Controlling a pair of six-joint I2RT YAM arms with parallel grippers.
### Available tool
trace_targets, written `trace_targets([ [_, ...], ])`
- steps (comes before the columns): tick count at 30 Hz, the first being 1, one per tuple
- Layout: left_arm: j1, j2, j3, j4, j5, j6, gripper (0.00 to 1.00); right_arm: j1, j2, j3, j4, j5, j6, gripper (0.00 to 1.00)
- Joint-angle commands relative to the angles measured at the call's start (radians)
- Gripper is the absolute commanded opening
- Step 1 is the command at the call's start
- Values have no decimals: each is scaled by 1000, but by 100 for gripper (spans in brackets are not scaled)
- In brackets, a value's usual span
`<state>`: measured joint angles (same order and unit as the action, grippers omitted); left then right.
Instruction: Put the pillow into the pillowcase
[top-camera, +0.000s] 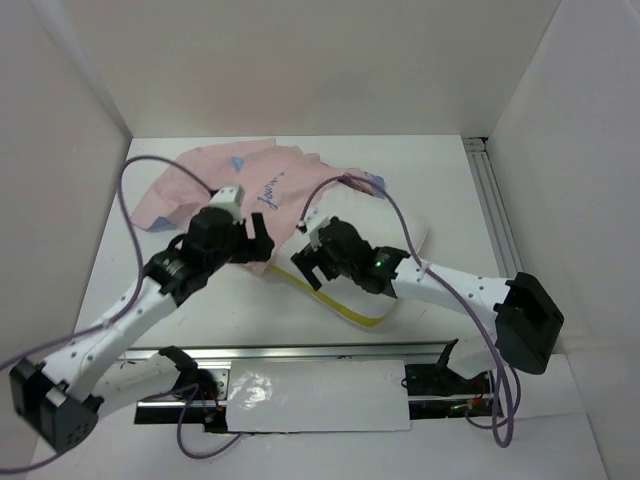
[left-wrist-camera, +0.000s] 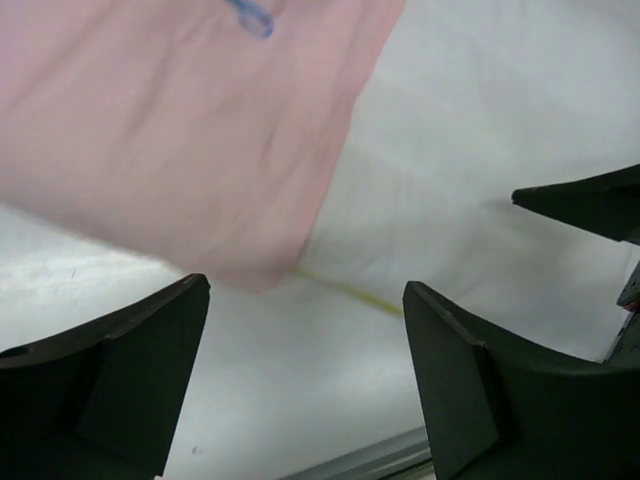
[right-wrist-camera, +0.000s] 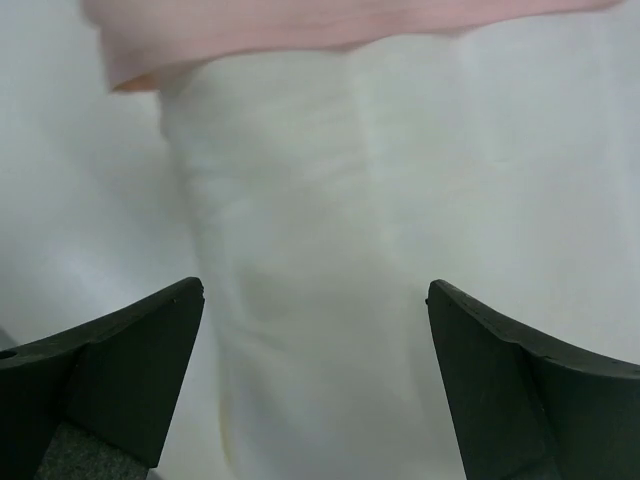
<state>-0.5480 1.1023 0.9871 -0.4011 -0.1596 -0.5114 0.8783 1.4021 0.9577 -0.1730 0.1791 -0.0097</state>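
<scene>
Now both grippers hang released, jaws wide, holding nothing. Just ahead of your left gripper (left-wrist-camera: 305, 285) the pink hem of the pillowcase (left-wrist-camera: 170, 130) lies over the pillow (left-wrist-camera: 430, 200); you cannot tell whether it is draped or sleeved. Below your right gripper (right-wrist-camera: 315, 285) the pillow's bare end rests on the counter (top-camera: 450, 180). Pinch only the top layer of hem with the left, lift to open a mouth, then grasp the bare end and feed it forward slowly

pale pink pillowcase (top-camera: 215, 185) with blue marks — white pillow (top-camera: 375, 290), yellow edge seam.
</scene>
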Motion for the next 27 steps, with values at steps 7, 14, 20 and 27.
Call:
trace_targets([
  [7,-110,-305,-386,-87,-168,-292,89,139,3,-99,-59,37,-58,100],
  [14,-130,-141,-389,40,-205,-226,92,139,96,-108,-5,152,-9,88],
  [20,-130,68,-318,108,-335,-207,85,117,69,-142,53,140,25,31],
  [27,-78,134,-295,248,-301,-98,82,85,47,-142,63,69,16,12],
])
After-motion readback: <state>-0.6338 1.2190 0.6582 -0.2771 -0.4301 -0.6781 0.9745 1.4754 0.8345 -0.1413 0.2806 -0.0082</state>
